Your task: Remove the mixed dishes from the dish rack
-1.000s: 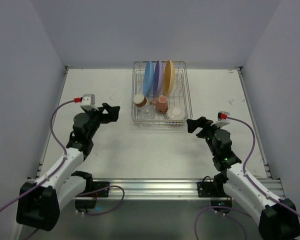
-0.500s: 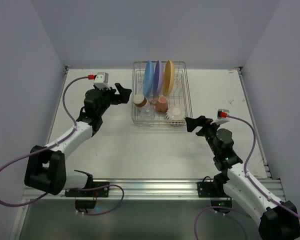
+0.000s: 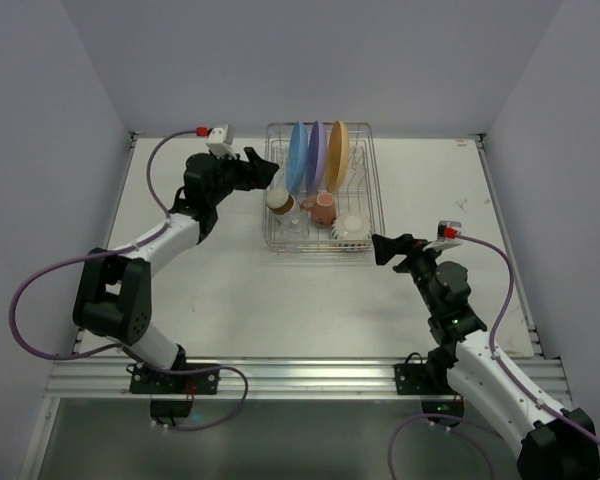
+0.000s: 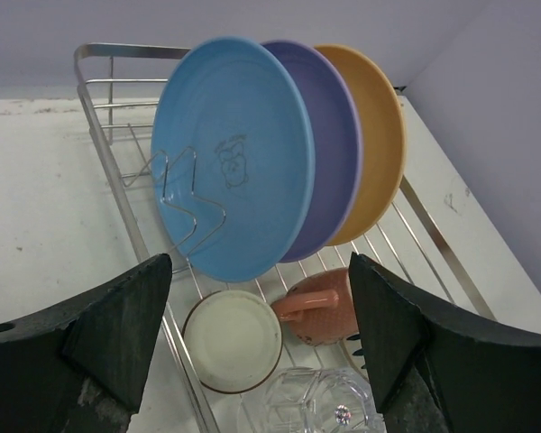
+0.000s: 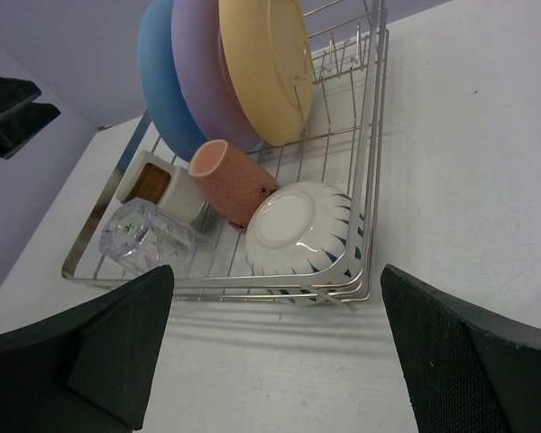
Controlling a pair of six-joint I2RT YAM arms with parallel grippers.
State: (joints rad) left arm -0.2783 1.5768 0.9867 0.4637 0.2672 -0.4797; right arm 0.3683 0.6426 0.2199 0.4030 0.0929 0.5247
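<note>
The dish rack [image 3: 271, 190] stands at the table's far middle. Upright in it are a blue plate [image 4: 234, 158], a purple plate [image 4: 338, 153] and a yellow-orange plate [image 4: 383, 135]. In front of them lie a brown cup [image 4: 233, 340], a pink mug [image 4: 329, 302], a clear glass [image 4: 320, 406] and a white bowl [image 5: 298, 225]. My left gripper [image 3: 265, 168] hovers open at the rack's left side, its jaws wide above the brown cup and mug, holding nothing. My right gripper [image 3: 385, 247] is open over the table just short of the rack's near right corner, facing the white bowl.
Grey walls close in the table on the left, back and right. The white table top [image 3: 310, 290] stretches between the rack and the arm bases. A metal rail [image 3: 300, 375] runs along the near edge.
My left arm has swung away from the near left of the table up to the rack's left side, and its jaws have narrowed slightly. The right gripper has hardly moved.
</note>
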